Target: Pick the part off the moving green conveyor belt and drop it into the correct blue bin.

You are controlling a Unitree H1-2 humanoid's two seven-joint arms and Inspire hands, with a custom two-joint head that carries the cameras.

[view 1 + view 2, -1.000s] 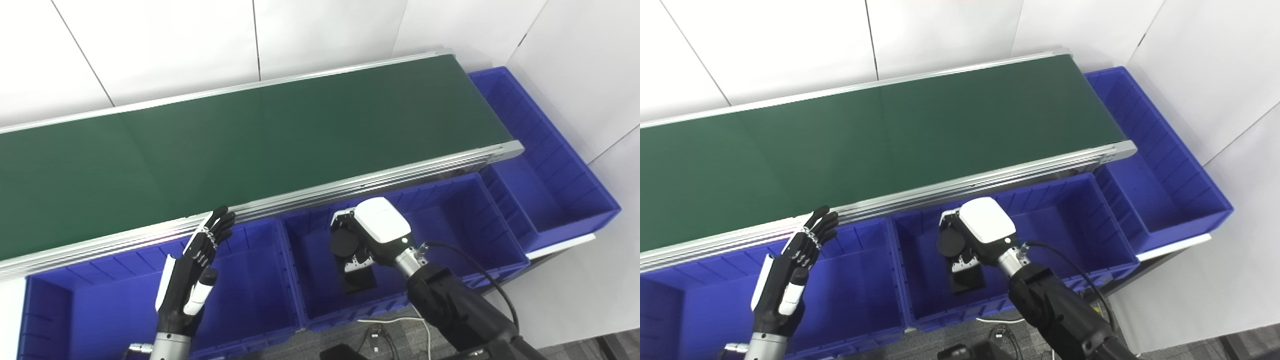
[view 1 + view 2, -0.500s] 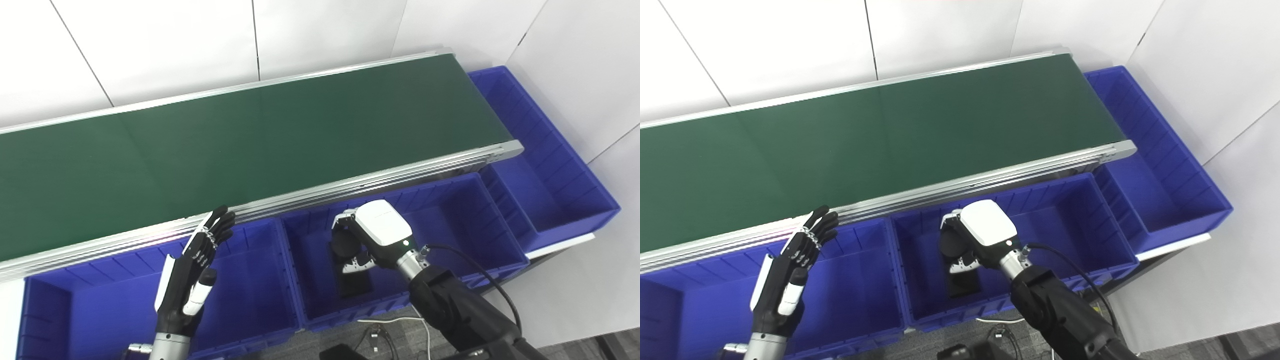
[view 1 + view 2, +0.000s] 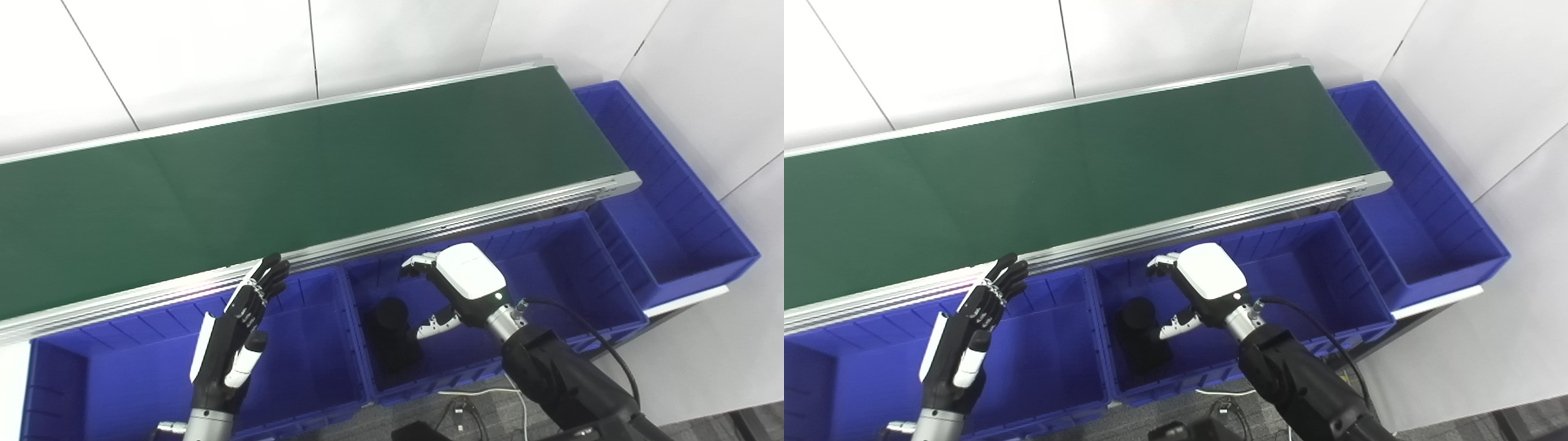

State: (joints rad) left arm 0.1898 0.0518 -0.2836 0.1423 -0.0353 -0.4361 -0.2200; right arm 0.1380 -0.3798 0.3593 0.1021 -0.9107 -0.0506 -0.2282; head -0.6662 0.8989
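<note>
White walls back the green belt (image 3: 306,177); right robot hand (image 3: 456,288) spread wide above the black part (image 3: 392,334), left robot hand (image 3: 964,334) flat open.

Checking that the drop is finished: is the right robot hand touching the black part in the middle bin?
Apart. In the left eye view the right robot hand is spread open, with blue bin floor showing between its fingertips and the black part lying in the middle bin.
</note>
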